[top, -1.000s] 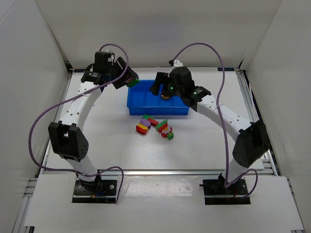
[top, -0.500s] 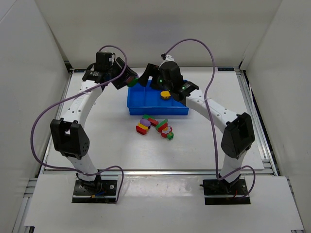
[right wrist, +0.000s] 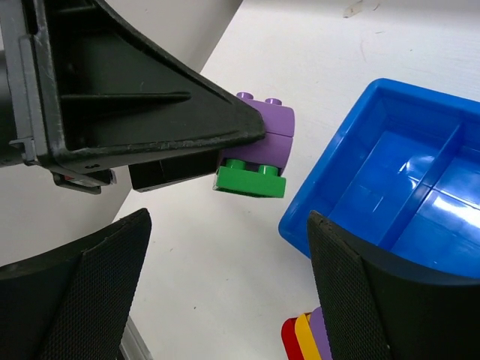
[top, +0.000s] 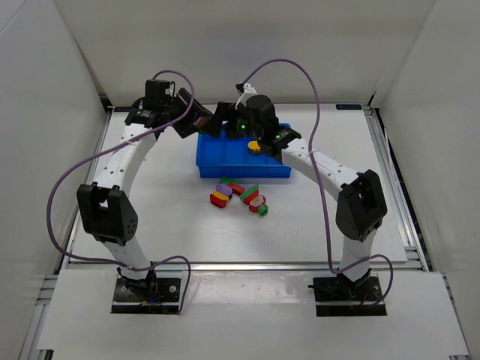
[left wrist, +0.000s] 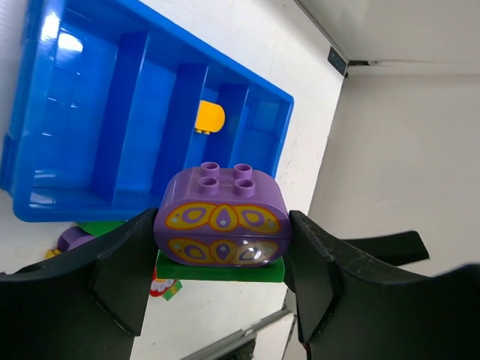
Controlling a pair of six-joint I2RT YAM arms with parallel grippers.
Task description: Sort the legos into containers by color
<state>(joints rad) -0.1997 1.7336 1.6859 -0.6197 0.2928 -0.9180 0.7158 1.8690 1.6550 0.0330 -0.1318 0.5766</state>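
Note:
My left gripper (left wrist: 223, 251) is shut on a purple oval lego (left wrist: 223, 221) with a flat green lego (left wrist: 221, 270) stuck under it. It holds the pair in the air off the left end of the blue tray (top: 240, 174). My right gripper (right wrist: 225, 292) is open and empty, facing that purple lego (right wrist: 268, 129) and green lego (right wrist: 250, 180) from close by. In the top view the left gripper (top: 199, 122) and right gripper (top: 220, 124) nearly meet. One yellow lego (top: 255, 146) lies in a tray compartment (left wrist: 209, 118). Several legos (top: 240, 196) lie loose in front of the tray.
The tray's (right wrist: 390, 176) other compartments (left wrist: 75, 135) hold nothing that I can see. A red, yellow and purple stack (right wrist: 307, 337) lies on the white table below my right gripper. White walls enclose the table on the left, back and right.
My right gripper has swung left from over the tray to the left gripper's lego, its jaws opening wider. The yellow lego stays in the tray. The left gripper has hardly moved.

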